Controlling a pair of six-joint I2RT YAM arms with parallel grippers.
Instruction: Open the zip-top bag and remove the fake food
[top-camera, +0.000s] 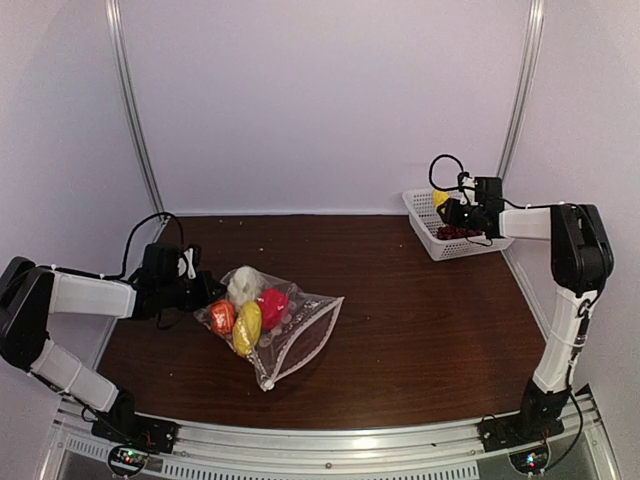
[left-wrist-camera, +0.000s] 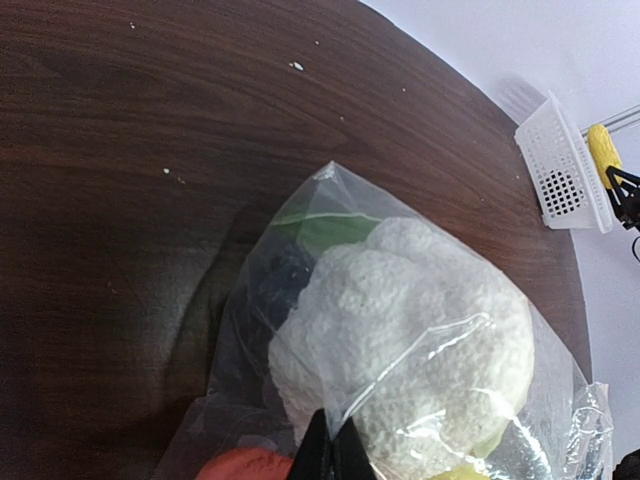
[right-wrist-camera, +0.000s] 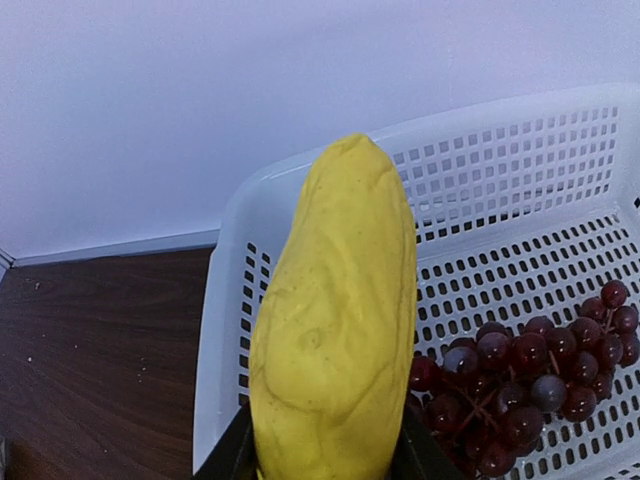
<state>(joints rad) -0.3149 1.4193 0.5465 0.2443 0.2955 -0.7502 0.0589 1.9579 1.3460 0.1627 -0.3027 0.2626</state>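
The zip-top bag (top-camera: 300, 330) lies on the dark table (top-camera: 420, 330), left of the middle, with its zip strip on the side toward the right. Inside it I see a white piece (top-camera: 243, 283), a red piece (top-camera: 272, 305), an orange piece (top-camera: 222, 317) and a yellow piece (top-camera: 247, 328), all close together. My left gripper (top-camera: 207, 290) is at the left edge of the bag. In the left wrist view its fingers (left-wrist-camera: 318, 452) are pressed together on the plastic film, just beside the white piece. My right gripper (top-camera: 447, 208) is well apart, over the white mesh basket (top-camera: 422, 225), and it clamps a long yellow toy (right-wrist-camera: 335, 320). A grape cluster (right-wrist-camera: 520, 385) lies in the basket.
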